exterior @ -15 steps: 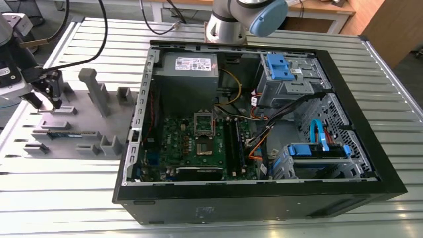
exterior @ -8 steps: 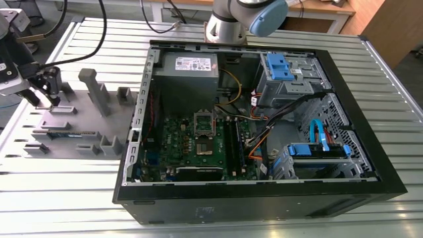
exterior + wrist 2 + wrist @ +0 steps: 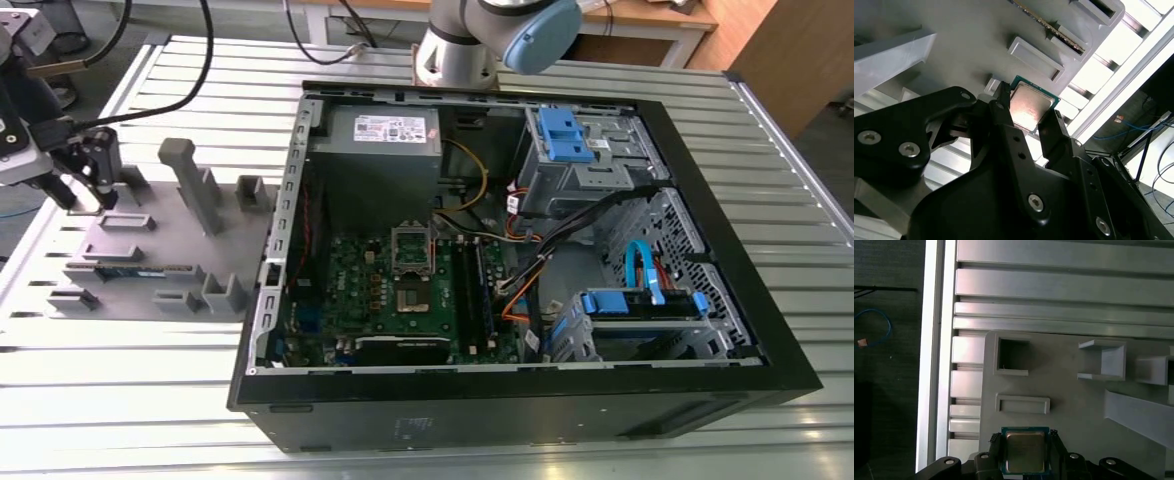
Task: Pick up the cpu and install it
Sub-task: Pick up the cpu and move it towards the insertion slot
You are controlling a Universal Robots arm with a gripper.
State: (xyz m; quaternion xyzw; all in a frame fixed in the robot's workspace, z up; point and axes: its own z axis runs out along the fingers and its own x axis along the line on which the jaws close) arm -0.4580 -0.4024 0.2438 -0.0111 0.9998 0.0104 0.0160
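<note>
The cpu (image 3: 1029, 106) (image 3: 1024, 452) is a small silver-topped square with a green rim. It sits between the two black fingers of my gripper (image 3: 1026, 109) (image 3: 1025, 436), which press on its opposite edges, just over the grey fixture tray (image 3: 1069, 385). In the exterior view my gripper (image 3: 83, 195) hangs over the far corner of that tray (image 3: 160, 240) at the exterior view's left. The dark metal-framed socket (image 3: 410, 262) lies on the green motherboard (image 3: 360, 290) inside the open computer case (image 3: 721, 250), well to the right of my gripper.
The tray carries upright grey posts (image 3: 187, 180), empty pockets (image 3: 1013, 356) and a long green memory stick (image 3: 127, 270) (image 3: 1051, 27). Cables (image 3: 534, 260), blue drive brackets (image 3: 567, 135) and a power supply (image 3: 380, 135) crowd the case. The slatted metal table (image 3: 134, 400) ends just beyond the tray.
</note>
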